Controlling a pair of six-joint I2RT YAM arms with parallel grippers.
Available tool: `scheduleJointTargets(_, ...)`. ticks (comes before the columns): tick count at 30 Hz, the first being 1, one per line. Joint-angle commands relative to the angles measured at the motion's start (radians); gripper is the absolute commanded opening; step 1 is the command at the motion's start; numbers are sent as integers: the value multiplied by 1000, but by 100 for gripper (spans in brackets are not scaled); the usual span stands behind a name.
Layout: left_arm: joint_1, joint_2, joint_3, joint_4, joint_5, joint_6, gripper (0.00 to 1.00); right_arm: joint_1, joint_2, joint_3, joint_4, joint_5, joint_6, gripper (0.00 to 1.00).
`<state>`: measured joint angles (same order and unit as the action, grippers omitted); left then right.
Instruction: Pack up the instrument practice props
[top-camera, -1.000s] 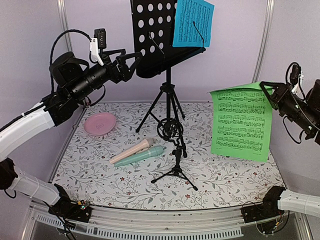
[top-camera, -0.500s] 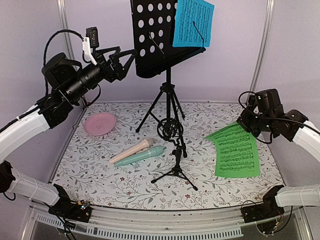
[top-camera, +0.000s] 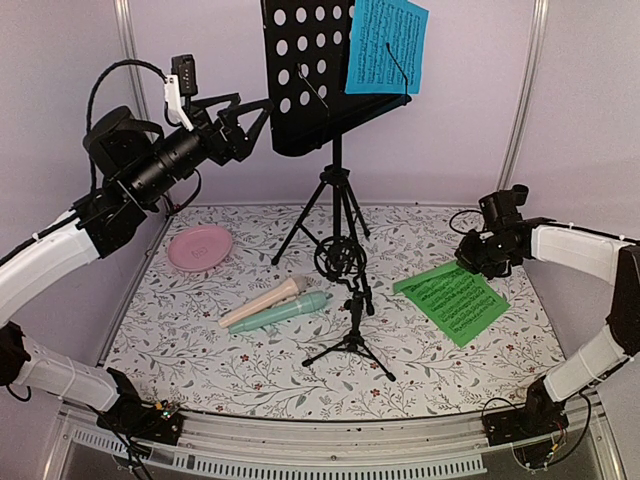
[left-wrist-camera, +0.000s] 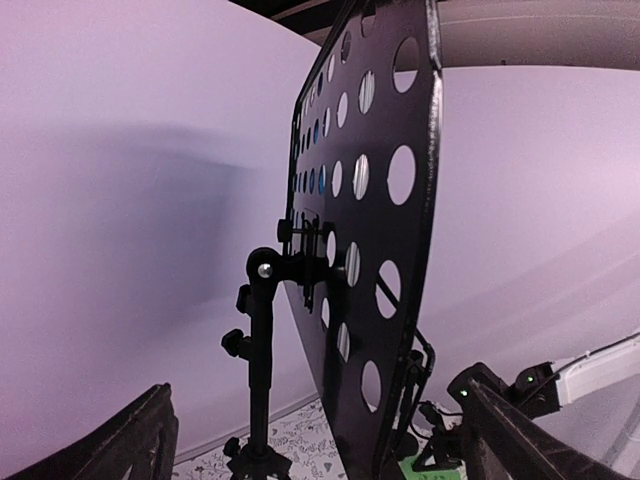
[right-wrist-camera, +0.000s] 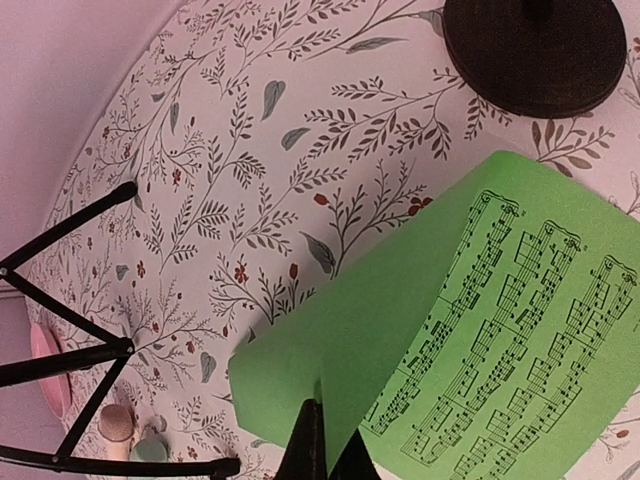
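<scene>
Down on the right, the green paper music sheet (top-camera: 452, 302) is now lying nearly flat on the floral-patterned counter (top-camera: 250, 370). A second earlier it was hanging upright in the air, and the white right arm (top-camera: 575, 245) has swung lower and inward with it. The right jaws are pressing together on the sheet's far corner. In the right wrist view the green paper music sheet (right-wrist-camera: 480, 340) is spreading away from the closed fingertips, with that corner looking slightly raised.

The left arm (top-camera: 150, 165) is holding high at the back left, barely changed. The left jaws are standing wide apart and gripping nothing. They are pointing at the left edge of the black perforated metal music rack (top-camera: 305, 70) from just beside it, without touching. From the left wrist, the rack (left-wrist-camera: 370, 250) is filling the space ahead between the two spread fingers.

The rack is standing on its black tripod legs (top-camera: 335, 215) at the back centre. It is carrying the blue paper music sheet (top-camera: 385, 45) on its right half.

The beige plastic microphone (top-camera: 265, 302) and the mint plastic microphone (top-camera: 285, 312) are lying side by side, touching, left of centre. The small black microphone tripod (top-camera: 350, 330) is standing upright just right of them. A round pink plate (top-camera: 200, 247) is sitting near the left wall.
</scene>
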<state>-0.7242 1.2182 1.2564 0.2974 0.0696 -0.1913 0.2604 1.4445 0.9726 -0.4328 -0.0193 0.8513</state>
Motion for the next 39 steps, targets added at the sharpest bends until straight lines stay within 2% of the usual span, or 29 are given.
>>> scheduleJointTargets(1,10,-10,-16,27,-2,9,99,-7,60,56,58,-24,-28,0)
scheduleJointTargets(7,11,-13,-17,29,-4,9,99,-9,165,136,61,-46,-26,8)
scheduleJointTargets(12,12,-14,-17,28,-2,9,99,-9,248,212,54,-51,-24,26)
scheduleJointTargets(15,13,-17,-20,29,-6,10,99,-9,291,247,54,-60,-30,47)
scheduleJointTargets(17,14,-19,-21,29,-6,10,99,-10,317,286,55,-74,-41,54)
scheduleJointTargets(20,16,-20,-22,29,-6,12,99,-10,339,324,57,-97,-58,58)
scheduleJointTargets(30,18,-28,-27,34,-11,12,99,-12,329,337,68,-116,-80,59)
scheduleJointTargets(39,20,-27,-33,37,-16,19,97,-12,247,234,170,-237,-153,64)
